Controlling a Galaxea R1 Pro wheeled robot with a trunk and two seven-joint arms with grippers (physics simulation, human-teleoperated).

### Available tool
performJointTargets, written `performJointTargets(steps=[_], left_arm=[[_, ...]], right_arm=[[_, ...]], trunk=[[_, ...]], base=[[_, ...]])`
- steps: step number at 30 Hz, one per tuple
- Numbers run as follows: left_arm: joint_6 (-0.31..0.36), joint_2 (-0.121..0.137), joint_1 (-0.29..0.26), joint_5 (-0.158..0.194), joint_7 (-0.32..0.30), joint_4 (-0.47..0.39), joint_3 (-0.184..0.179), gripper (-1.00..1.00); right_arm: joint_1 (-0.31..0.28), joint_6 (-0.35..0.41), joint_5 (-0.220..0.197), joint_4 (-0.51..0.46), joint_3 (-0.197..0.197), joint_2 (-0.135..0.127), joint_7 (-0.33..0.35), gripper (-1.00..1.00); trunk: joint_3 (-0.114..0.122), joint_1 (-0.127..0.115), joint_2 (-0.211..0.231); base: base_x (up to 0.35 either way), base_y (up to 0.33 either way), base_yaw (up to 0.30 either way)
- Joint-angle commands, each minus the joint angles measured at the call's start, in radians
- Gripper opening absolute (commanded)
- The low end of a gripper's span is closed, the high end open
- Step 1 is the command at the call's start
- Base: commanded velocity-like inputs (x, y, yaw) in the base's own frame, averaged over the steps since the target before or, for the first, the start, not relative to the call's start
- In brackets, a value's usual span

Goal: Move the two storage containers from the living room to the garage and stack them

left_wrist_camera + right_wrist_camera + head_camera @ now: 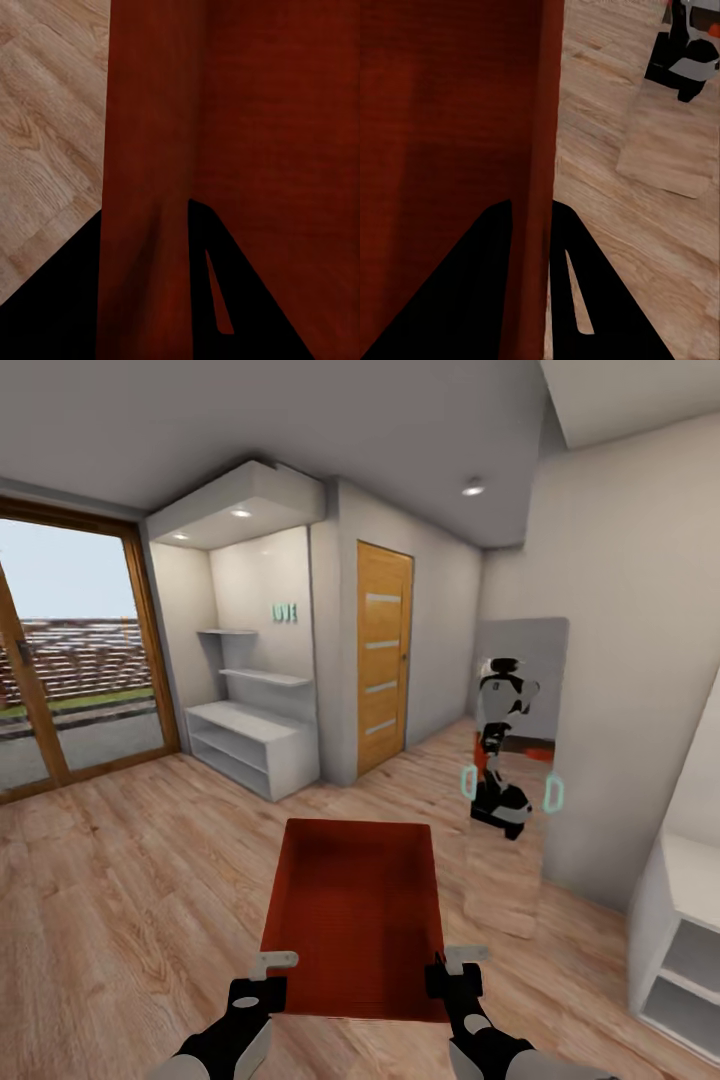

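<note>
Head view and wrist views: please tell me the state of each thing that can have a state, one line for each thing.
storage container: held off the wood-plank floor, open top up, nothing inside
left end effector: shut on the storage container's side wall
right end effector: shut on the storage container's opposite side wall
wooden door: closed
mirror: upright against the wall, reflecting the robot

open plank floor (130, 900) ahead and left, white shelf unit (250, 745) against far wall, mirror panel (515, 760) ahead right, white cabinet (685, 940) close right, wood door (384, 655) shut
</note>
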Motion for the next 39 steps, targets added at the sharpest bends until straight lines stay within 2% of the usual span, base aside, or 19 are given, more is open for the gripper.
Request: performJointTargets(steps=[1, 9, 39], left_arm=[[0.001, 0.0, 0.0, 0.016, 0.01, 0.02, -0.001, -1.0], [0.001, 0.0, 0.0, 0.016, 0.01, 0.02, -0.001, -1.0], [0.001, 0.0, 0.0, 0.016, 0.01, 0.02, -0.001, -1.0]], right_arm=[[-0.002, -0.043, -0.021, -0.001, -0.075, 0.0, -0.012, -1.0], [-0.002, -0.044, -0.021, -0.001, -0.075, 0.0, -0.011, -1.0], [-0.002, -0.043, -0.023, -0.001, -0.074, 0.0, -0.011, -1.0]], trunk=[[-0.001, 0.001, -0.001], [-0.001, 0.001, -0.001], [-0.001, 0.001, -0.001]], base=[[0.322, 0.0, 0.249], [0.322, 0.0, 0.191], [0.322, 0.0, 0.004]])
